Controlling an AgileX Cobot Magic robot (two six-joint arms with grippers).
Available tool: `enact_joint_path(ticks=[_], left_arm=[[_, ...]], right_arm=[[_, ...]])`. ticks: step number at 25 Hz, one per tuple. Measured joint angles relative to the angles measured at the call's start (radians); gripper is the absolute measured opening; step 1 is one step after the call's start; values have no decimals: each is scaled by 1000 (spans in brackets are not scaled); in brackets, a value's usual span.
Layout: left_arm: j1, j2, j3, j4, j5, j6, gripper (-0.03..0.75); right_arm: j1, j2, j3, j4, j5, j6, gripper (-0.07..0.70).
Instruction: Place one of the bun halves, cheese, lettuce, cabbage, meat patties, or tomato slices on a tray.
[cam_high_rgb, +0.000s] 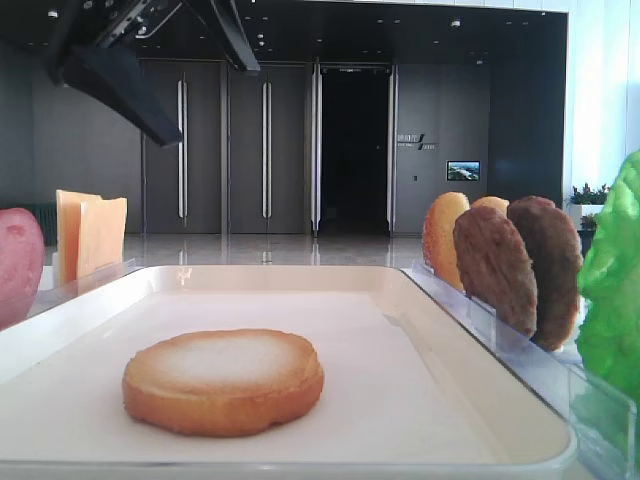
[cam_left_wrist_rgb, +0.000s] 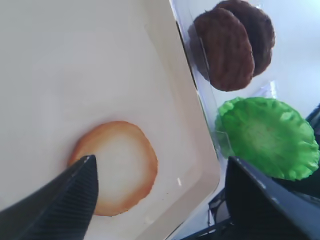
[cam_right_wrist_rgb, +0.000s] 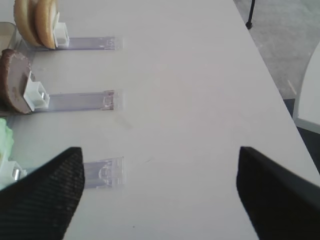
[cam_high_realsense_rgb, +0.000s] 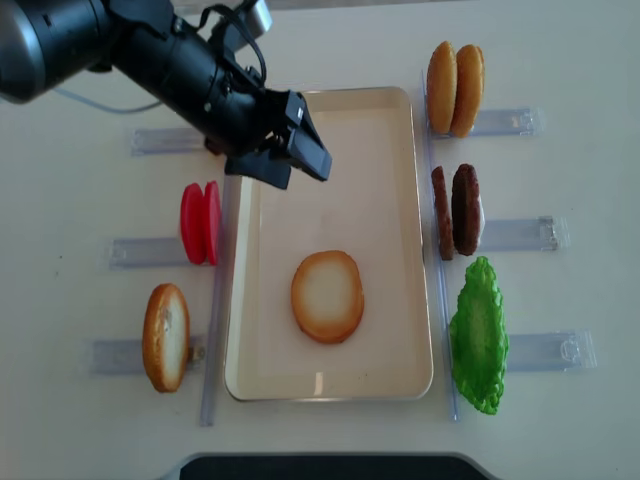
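A bun half (cam_high_realsense_rgb: 327, 296) lies flat, pale face up, in the middle of the cream tray (cam_high_realsense_rgb: 330, 392), with nothing holding it. My left gripper (cam_high_realsense_rgb: 303, 172) hangs open above the tray's far left corner. In the left wrist view the bun half (cam_left_wrist_rgb: 120, 170) shows beyond the left finger, well apart from it. My right gripper (cam_right_wrist_rgb: 160, 152) is open over bare table. Cheese (cam_high_rgb: 90, 235) and tomato slices (cam_high_realsense_rgb: 200, 222) stand left of the tray. Meat patties (cam_high_realsense_rgb: 458, 210) and lettuce (cam_high_realsense_rgb: 480, 335) are on its right. No cabbage is in view.
Two more buns (cam_high_realsense_rgb: 455, 88) stand on edge at the far right and another bun (cam_high_realsense_rgb: 166, 337) at the near left. Clear plastic holder strips (cam_right_wrist_rgb: 80, 102) run out across the table beside the food.
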Motion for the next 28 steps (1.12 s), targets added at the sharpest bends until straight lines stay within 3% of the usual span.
enact_joint_path(ticks=[8, 13, 17, 20, 28], left_arm=[[0, 0, -233, 395, 95, -271, 591], [0, 0, -296, 576, 185, -343, 589], [9, 0, -304, 669, 216, -366, 585], [53, 0, -304, 679, 218, -366, 568], [273, 0, -304, 777, 220, -342, 537]], right_arm=[[0, 0, 0, 0, 0, 0, 587], [0, 0, 0, 0, 0, 0, 587], [0, 0, 0, 0, 0, 0, 587], [0, 0, 0, 0, 0, 0, 587], [0, 0, 0, 0, 0, 0, 587]])
